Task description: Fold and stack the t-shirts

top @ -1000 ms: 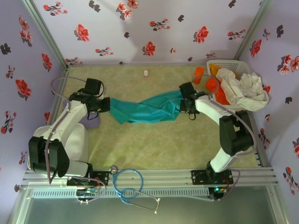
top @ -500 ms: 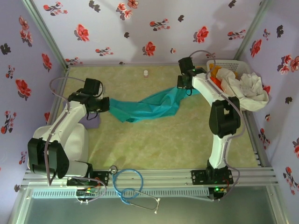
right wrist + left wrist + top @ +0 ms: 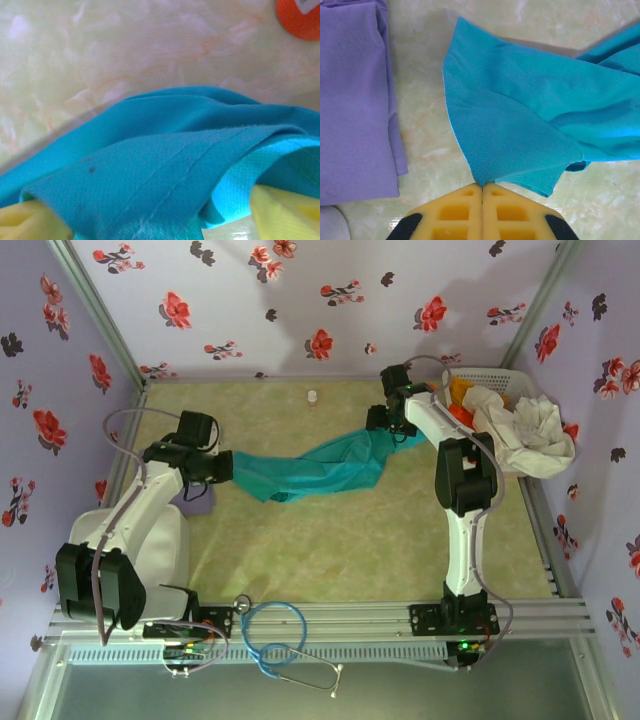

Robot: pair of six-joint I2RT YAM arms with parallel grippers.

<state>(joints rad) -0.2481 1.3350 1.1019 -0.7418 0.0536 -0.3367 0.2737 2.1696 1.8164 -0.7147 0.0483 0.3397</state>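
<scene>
In the last second my right gripper (image 3: 386, 420) has carried its end of the teal t-shirt (image 3: 320, 468) toward the far side of the table (image 3: 330, 560), near the white basket (image 3: 520, 374). Its fingers now stand apart. In the right wrist view the cloth still lies over and between them, so it is let go but not yet free. My left gripper (image 3: 482, 187) stays closed on the opposite corner of the shirt, beside the purple t-shirt (image 3: 355, 100). The teal shirt now lies long across the table between both arms. I judge that the spreading is not yet finished and the folding cannot begin.
</scene>
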